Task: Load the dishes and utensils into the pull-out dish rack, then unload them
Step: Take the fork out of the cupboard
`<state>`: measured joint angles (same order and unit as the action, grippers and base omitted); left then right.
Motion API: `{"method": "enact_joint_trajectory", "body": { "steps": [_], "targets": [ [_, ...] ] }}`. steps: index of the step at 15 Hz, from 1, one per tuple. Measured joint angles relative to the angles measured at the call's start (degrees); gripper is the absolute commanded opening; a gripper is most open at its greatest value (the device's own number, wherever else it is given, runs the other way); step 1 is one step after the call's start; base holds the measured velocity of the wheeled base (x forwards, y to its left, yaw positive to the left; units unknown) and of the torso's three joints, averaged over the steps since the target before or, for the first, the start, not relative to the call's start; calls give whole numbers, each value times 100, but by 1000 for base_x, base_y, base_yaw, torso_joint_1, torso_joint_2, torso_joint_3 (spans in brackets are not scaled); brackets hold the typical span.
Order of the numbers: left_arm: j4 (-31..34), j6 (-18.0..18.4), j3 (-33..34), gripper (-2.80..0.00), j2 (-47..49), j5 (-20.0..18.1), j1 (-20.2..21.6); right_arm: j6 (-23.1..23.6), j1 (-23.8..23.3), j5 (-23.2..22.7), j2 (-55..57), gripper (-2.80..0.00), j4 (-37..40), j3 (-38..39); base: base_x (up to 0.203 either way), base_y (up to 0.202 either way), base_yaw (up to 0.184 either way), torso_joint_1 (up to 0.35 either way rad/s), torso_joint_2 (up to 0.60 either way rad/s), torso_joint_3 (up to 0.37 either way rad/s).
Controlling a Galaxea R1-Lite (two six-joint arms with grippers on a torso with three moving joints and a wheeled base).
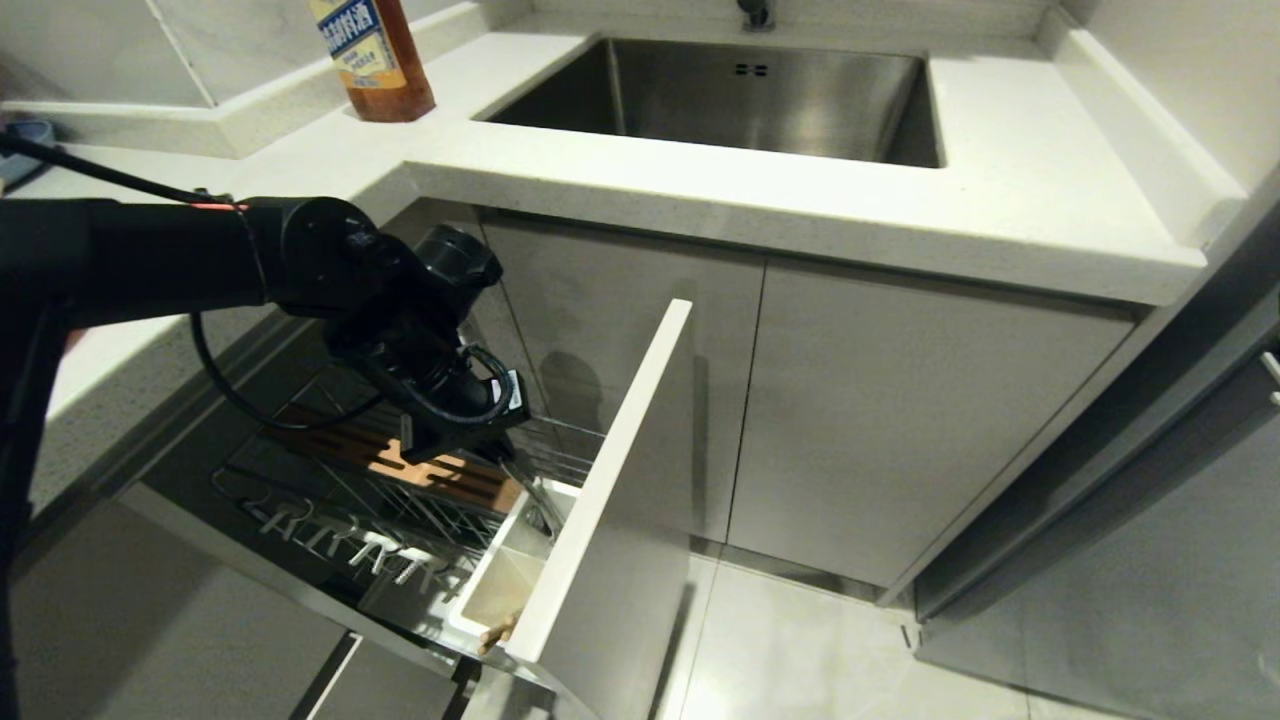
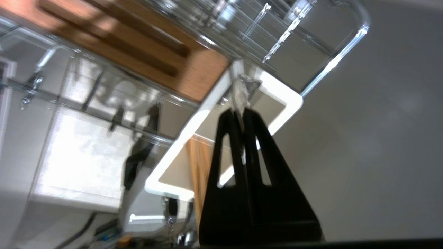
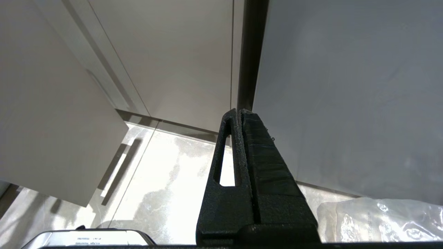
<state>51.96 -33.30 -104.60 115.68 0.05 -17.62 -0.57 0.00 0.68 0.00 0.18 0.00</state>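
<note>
The pull-out dish rack (image 1: 330,500) stands drawn out below the counter, with its slotted wooden strip (image 1: 440,470), white utensil cup (image 1: 478,600) and pale grey front panel (image 1: 620,480). My left gripper (image 1: 505,455) hangs over the cup's far end, shut on the tip of a slim silver utensil (image 2: 240,91) that stands in the cup (image 2: 290,100); I cannot tell whether it is the spoon or the fork. Wooden chopsticks (image 2: 197,166) lean at the cup's near end (image 1: 497,630). The dishes are out of view. My right gripper (image 3: 239,111) is parked well above the floor, shut on nothing.
Above the rack runs a white countertop (image 1: 1000,200) with a steel sink (image 1: 760,100) and an orange bottle (image 1: 375,55) at the back left. Closed cabinet doors (image 1: 900,420) lie to the right. A clear plastic bag (image 3: 380,218) lies on the floor tiles.
</note>
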Motion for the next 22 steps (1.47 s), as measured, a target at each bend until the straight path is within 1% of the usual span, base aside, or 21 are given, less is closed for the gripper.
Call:
{"method": "enact_joint_trajectory", "body": {
  "steps": [6,10,14,18,22],
  "targets": [
    [-7,-51,10,-280,-84,13,6,2,5,2,0,-280,0,0,0,0,0,0,0,0],
    [20,-133,18,-280,-303,11,-63,-2,5,2,0,-280,0,0,0,0,0,0,0,0],
    [234,-153,2,-280,-582,11,-145,-2,5,2,0,-280,0,0,0,0,0,0,0,0],
    [324,-331,4,-280,-834,13,-245,-2,5,2,0,-280,0,0,0,0,0,0,0,0],
    [462,-355,10,-280,-1060,11,-322,-1,5,2,0,-280,0,0,0,0,0,0,0,0]
  ]
}}
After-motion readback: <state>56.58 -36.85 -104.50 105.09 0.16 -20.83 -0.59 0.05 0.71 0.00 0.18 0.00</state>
